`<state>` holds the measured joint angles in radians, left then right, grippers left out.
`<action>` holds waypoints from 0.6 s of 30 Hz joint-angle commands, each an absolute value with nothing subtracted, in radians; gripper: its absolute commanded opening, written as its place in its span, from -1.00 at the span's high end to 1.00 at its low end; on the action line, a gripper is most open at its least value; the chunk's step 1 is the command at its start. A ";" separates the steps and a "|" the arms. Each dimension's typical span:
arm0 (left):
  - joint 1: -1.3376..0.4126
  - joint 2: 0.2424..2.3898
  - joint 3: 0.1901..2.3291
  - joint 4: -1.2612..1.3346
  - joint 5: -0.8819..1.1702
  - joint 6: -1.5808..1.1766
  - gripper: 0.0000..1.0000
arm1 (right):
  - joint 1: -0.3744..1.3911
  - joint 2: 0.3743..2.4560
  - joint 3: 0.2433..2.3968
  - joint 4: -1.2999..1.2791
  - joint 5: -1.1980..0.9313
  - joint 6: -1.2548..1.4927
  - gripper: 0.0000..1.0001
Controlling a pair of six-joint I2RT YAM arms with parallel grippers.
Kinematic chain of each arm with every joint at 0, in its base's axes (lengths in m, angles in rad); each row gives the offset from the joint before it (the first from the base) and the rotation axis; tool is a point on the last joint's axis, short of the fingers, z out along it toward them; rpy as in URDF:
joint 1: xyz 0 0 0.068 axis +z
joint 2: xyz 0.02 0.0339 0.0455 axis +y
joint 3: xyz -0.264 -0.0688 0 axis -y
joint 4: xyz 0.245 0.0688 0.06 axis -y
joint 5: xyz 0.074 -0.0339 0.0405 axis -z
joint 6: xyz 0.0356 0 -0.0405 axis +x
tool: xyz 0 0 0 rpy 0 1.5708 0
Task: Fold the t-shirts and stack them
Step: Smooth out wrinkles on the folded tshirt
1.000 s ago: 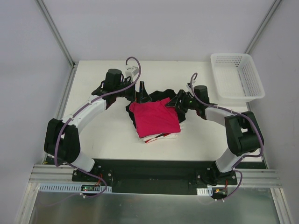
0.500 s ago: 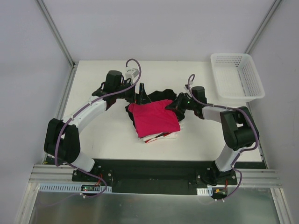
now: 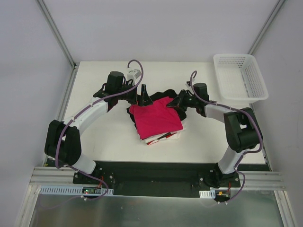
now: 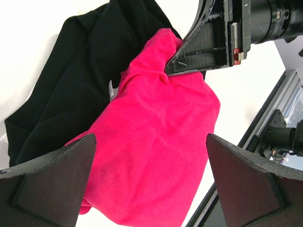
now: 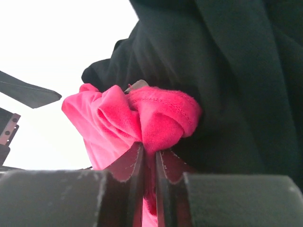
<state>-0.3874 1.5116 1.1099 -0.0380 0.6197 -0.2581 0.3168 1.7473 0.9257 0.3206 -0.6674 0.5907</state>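
Right gripper (image 5: pixel 147 150) is pinched tight on a bunched corner of the soft crimson-pink tee (image 5: pixel 161 118); left gripper (image 4: pixel 151 182) hangs wide open over it.

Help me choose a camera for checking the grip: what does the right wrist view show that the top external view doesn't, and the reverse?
Only the right wrist view: the right gripper shut on a bunched fold of the pink t-shirt, with cloth squeezed between its fingers. Only the top external view: white and red edges of garments beneath, and the white basket at far right. Both: the pink t-shirt lying over the black t-shirt.
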 commanded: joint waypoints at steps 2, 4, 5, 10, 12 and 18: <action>-0.399 1.486 1.101 -0.021 0.617 -0.230 -0.98 | 0.330 1.733 1.055 0.318 -0.683 0.565 0.87; -0.399 1.486 1.101 -0.021 0.614 -0.230 -0.98 | 0.328 1.752 1.077 0.304 -0.686 0.560 0.86; -0.399 1.486 1.101 -0.021 0.609 -0.229 -0.99 | 0.330 1.756 1.086 0.302 -0.692 0.561 0.85; -0.399 1.480 1.098 -0.028 0.597 -0.219 -0.98 | 0.328 1.778 1.100 0.299 -0.698 0.554 0.75; -0.399 1.482 1.098 -0.029 0.598 -0.221 -0.99 | 0.328 1.795 1.098 0.299 -0.704 0.551 0.64; -0.399 1.477 1.094 -0.032 0.594 -0.219 -0.98 | 0.324 1.812 1.074 0.305 -0.712 0.541 0.27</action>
